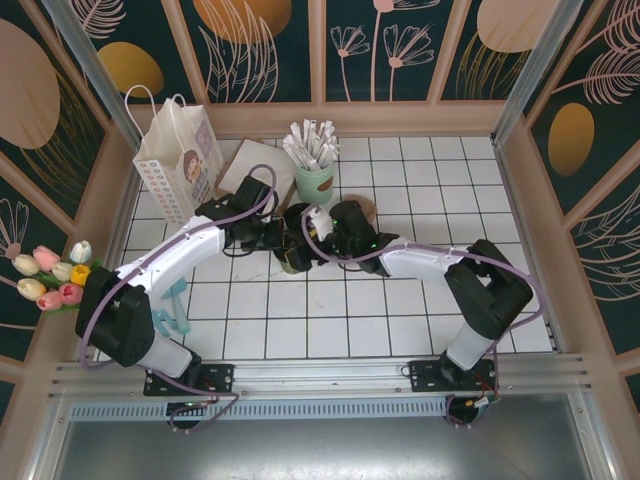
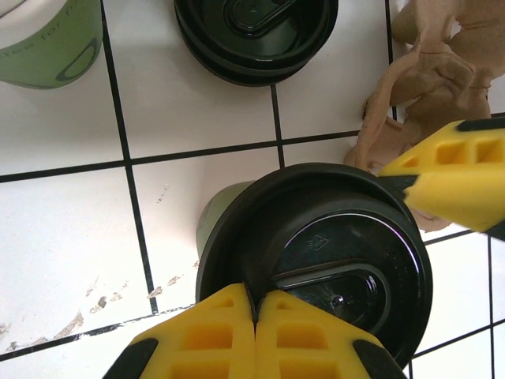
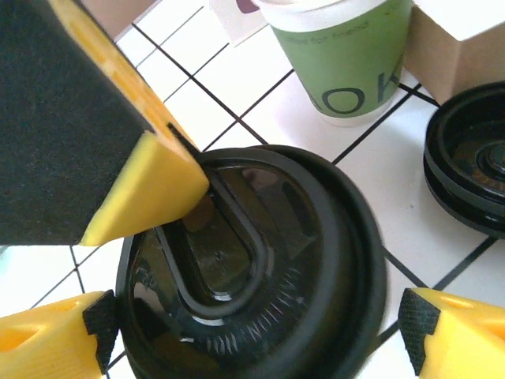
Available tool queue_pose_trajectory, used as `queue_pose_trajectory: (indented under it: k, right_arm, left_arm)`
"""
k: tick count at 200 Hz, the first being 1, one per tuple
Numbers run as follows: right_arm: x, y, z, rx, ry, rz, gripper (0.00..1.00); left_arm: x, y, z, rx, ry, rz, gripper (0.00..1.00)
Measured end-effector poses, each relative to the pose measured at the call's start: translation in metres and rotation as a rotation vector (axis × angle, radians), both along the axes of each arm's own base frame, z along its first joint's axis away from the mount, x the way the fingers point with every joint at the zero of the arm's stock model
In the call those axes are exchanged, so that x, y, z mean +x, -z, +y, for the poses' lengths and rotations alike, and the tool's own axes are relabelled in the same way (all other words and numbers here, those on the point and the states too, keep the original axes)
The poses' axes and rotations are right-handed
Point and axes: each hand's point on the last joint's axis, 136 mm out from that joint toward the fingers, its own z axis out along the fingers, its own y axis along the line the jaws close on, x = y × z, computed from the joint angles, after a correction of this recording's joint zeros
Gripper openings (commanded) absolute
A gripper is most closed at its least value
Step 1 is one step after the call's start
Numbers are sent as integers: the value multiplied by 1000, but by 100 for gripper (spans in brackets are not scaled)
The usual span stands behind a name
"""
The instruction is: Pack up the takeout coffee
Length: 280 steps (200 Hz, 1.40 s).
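Coffee cup, dark lid on, stands upright on the white tiled tabletop, mid-table. It is just nearer than a stack of black lids and a pale green cup. Noted: left fingers closed, tips gripping the lid's rim. Noted: right fingers open wide, one either side of the lid, a gap showing at one.

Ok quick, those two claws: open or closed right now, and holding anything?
Left gripper: closed, holding the takeout coffee lid by its rim.
Right gripper: open, fingers either side of the lid.
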Motion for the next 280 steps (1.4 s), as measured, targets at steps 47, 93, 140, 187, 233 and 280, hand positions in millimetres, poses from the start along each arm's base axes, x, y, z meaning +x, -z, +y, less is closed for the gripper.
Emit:
queue_pose_trajectory:
  k: [47, 93, 140, 187, 233, 280]
  right_arm:
    - [18, -22, -21, 114, 157, 132, 92]
    - [37, -3, -32, 67, 369, 314, 79]
    - [46, 1, -15, 57, 351, 464, 80]
    - [44, 8, -22, 54, 329, 588, 80]
    - [41, 9, -31, 65, 299, 653, 77]
    - [32, 26, -24, 34, 241, 712, 76]
  left_arm:
    - [-3, -1, 2, 7, -3, 15, 0]
    - [-2, -1, 1, 10, -2, 22, 0]
    - [-3, -1, 1, 34, 49, 12, 0]
    - [0, -3, -1, 109, 197, 8, 0]
    - [5, -11, -4, 155, 296, -9, 0]
    - [3, -9, -2, 167, 310, -1, 0]
